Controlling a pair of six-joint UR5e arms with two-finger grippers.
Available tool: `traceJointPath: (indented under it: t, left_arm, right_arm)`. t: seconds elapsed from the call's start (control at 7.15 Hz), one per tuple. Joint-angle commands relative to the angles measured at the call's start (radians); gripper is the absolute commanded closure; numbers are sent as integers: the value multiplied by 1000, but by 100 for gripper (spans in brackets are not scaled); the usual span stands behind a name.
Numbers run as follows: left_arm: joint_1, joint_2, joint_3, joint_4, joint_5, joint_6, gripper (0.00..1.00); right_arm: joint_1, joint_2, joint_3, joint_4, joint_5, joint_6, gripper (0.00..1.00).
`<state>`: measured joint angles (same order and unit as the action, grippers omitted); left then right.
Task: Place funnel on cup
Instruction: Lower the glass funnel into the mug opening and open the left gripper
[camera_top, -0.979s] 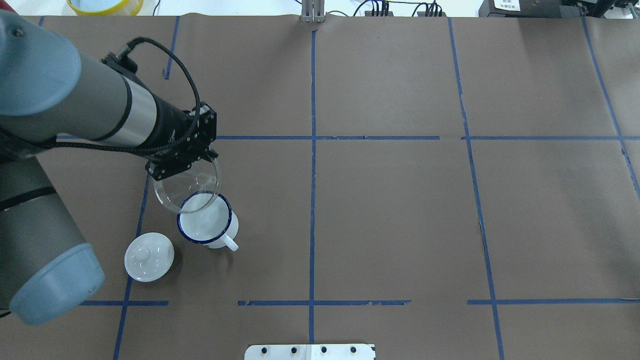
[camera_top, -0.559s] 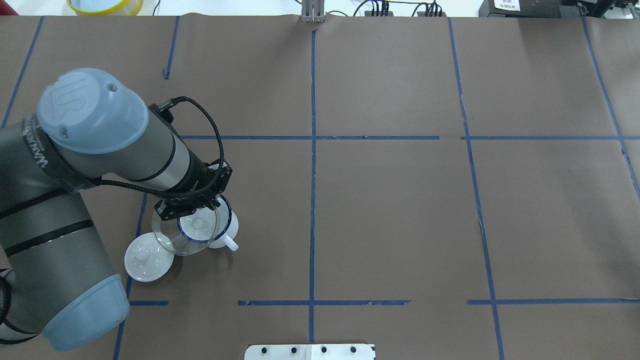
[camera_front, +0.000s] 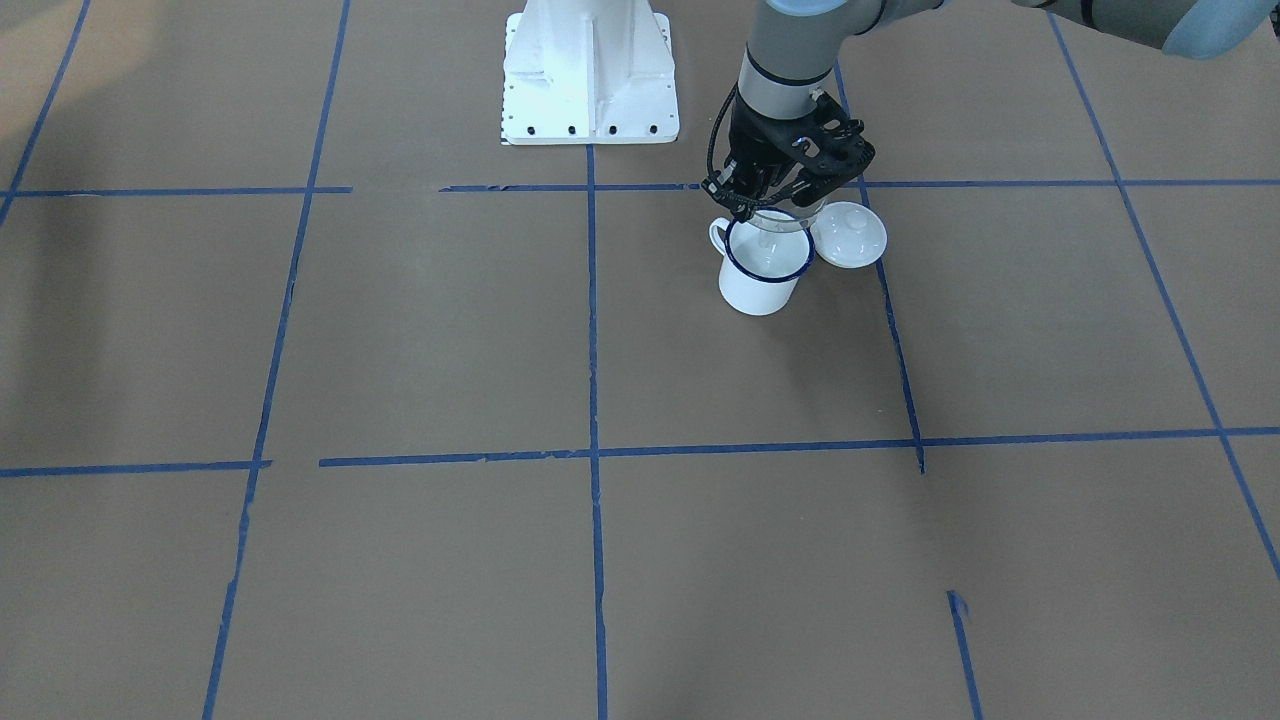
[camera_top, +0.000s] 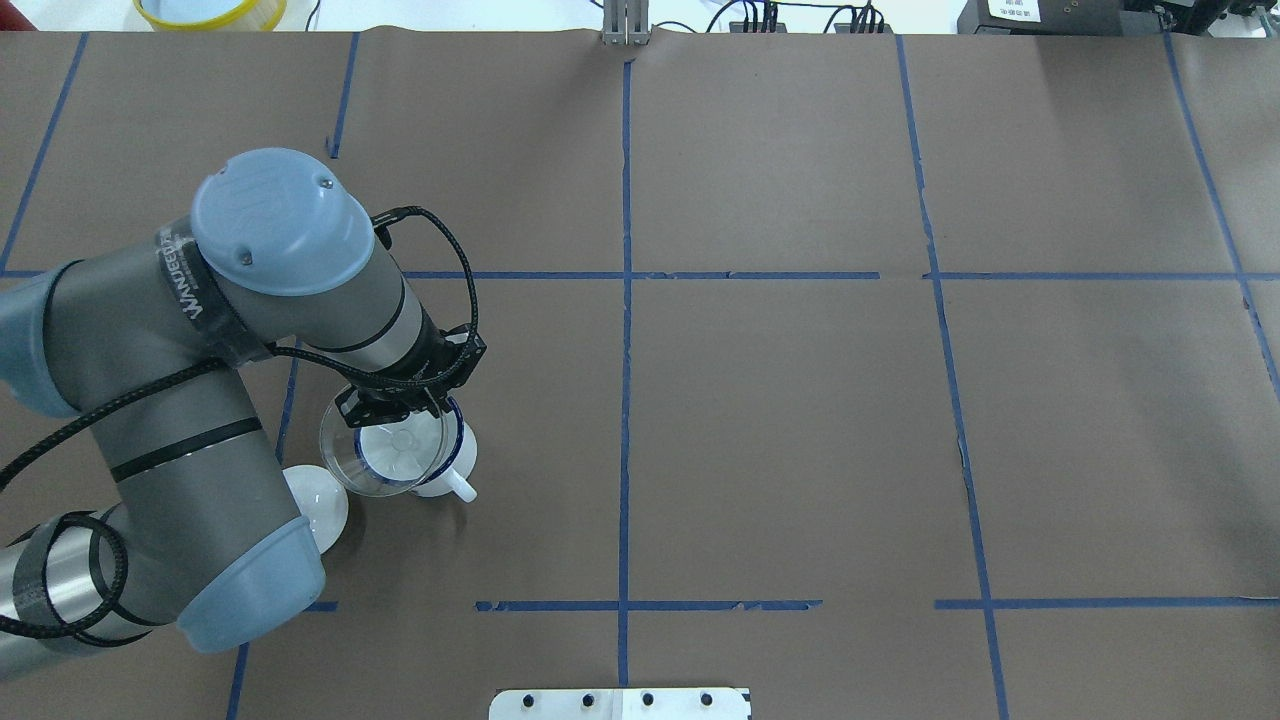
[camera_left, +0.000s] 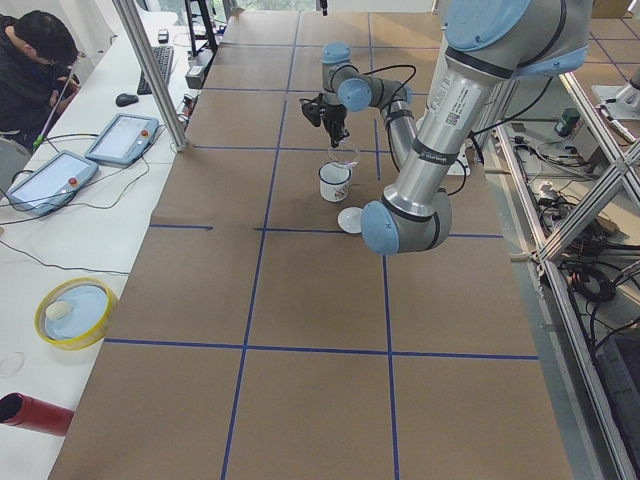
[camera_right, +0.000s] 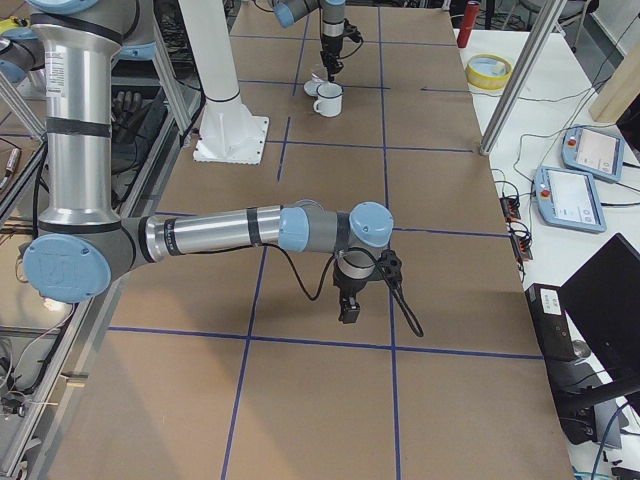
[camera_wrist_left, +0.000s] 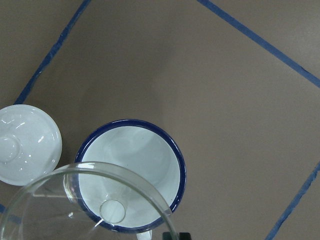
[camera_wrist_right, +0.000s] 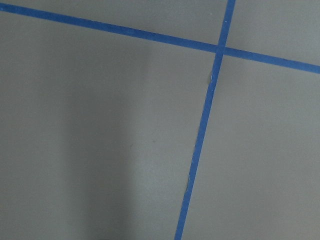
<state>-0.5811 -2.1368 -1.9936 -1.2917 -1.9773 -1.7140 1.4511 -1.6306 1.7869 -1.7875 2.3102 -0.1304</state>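
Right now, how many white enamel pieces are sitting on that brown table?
2. The blue-rimmed mug stands on the robot's left side; the knobbed lid lies beside it, further left. The clear funnel held over the mug isn't counted. None seems hidden.

Table covered in brown paper (camera_top: 800, 420), gridded with blue tape lines (camera_top: 625, 400). On it: upright white enamel mug with dark blue rim (camera_front: 756, 290); white domed knobbed lid (camera_front: 850, 237) just beside.

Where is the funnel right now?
The funnel is on the left of the overhead view, held at its rim by the left gripper over the cup, offset slightly toward the lid.
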Motion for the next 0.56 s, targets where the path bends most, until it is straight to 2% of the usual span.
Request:
traceJointPath:
  t: [0.0,0.42]
  left_arm:
    - [0,-5,89,-56,0,37,100]
    - [1,-6,108,-67,-2,63,100]
  right_arm:
    - [0,0,0,0,0,0,0]
    - [0,0,0,0,0,0,0]
